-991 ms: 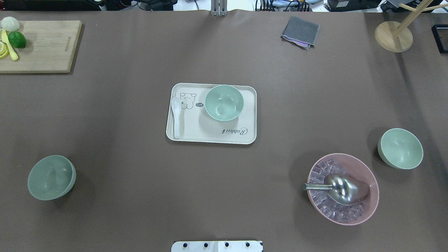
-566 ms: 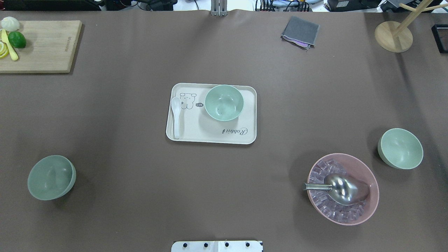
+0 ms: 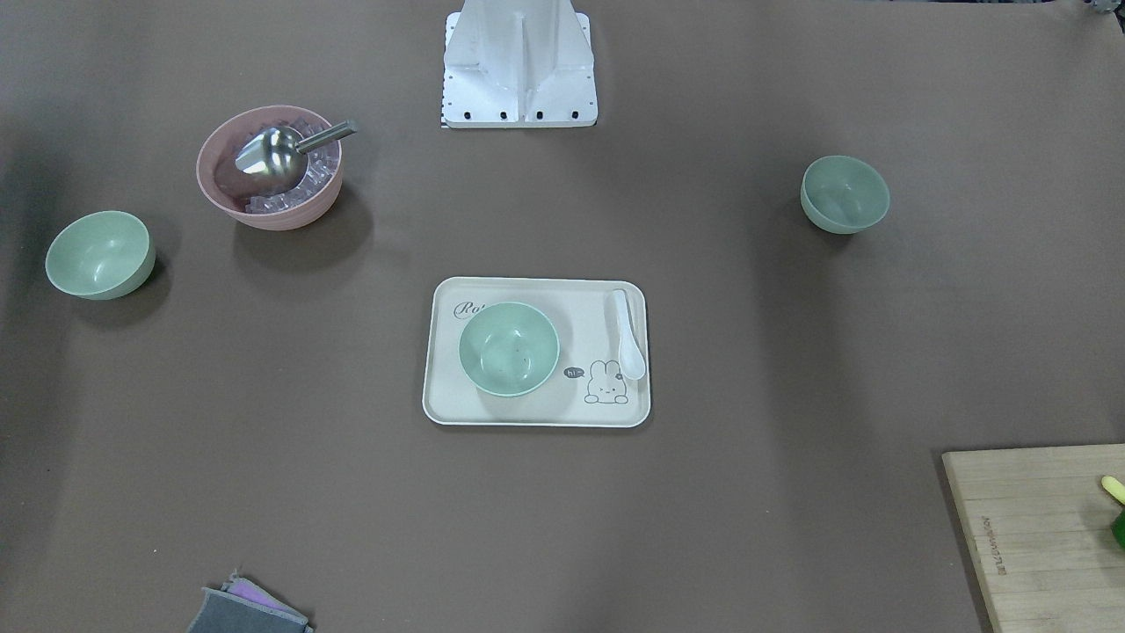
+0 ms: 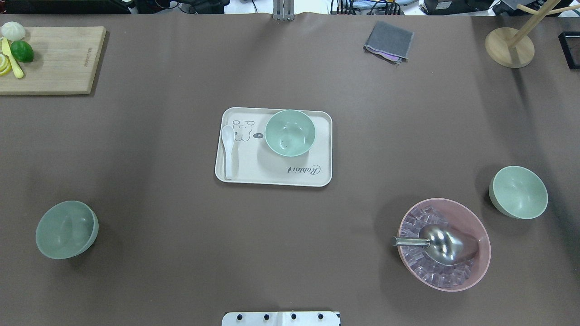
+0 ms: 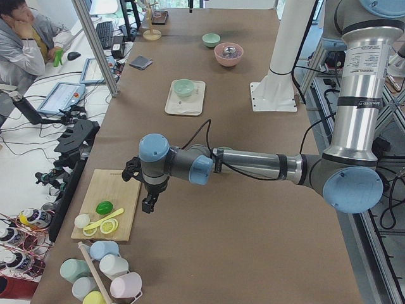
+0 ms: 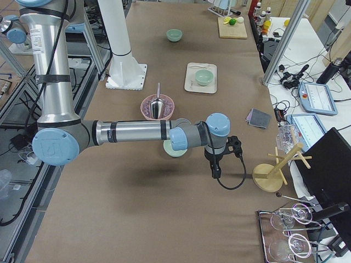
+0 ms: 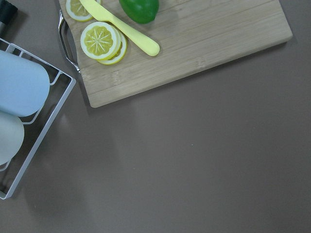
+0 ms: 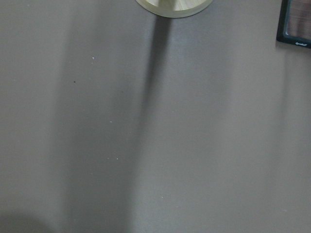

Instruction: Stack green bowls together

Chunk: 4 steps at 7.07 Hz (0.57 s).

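1. The centre green bowl point(image 4: 290, 132): small, round, pale mint, matte. It stands upright on the tray point(image 4: 272, 176), in the tray's far right part.
2. The left green bowl point(image 4: 66, 229): same type, upright, on the table at the robot's near left.
3. The right green bowl point(image 4: 518, 192): same type, upright, near the pink bowl point(image 4: 481, 265) but apart from it.

Table point(image 4: 181, 271) is covered edge to edge in a matte brown sheet, with broad soft shadows across it. White side bench point(image 6: 318, 55) runs along one long edge, carrying tablets point(image 6: 317, 98). Aluminium frame post point(image 5: 95, 47) stands between table and bench. Lighting is even and diffuse.
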### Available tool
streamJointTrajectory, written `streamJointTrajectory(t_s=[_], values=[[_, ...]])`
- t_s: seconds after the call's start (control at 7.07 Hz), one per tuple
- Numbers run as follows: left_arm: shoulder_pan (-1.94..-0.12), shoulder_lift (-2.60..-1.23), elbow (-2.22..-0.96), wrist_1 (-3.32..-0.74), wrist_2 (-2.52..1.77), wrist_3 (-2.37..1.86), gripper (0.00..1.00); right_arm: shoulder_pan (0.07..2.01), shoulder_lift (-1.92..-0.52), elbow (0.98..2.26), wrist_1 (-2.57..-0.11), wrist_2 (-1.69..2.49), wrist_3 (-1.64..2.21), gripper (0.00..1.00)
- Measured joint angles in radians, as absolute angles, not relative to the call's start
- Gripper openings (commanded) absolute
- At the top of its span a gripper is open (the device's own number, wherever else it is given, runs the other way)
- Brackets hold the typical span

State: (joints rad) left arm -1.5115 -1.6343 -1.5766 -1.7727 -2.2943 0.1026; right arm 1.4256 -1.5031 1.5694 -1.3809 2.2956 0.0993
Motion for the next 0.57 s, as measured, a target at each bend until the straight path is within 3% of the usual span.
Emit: streamJointTrajectory(t_s=[0.57], values=[[-1.511, -1.632, -1.580, -1.788, -2.296, 0.093, 0.97, 1.331, -1.530, 1.575, -1.222, 2.341, 0.240, 1.00]])
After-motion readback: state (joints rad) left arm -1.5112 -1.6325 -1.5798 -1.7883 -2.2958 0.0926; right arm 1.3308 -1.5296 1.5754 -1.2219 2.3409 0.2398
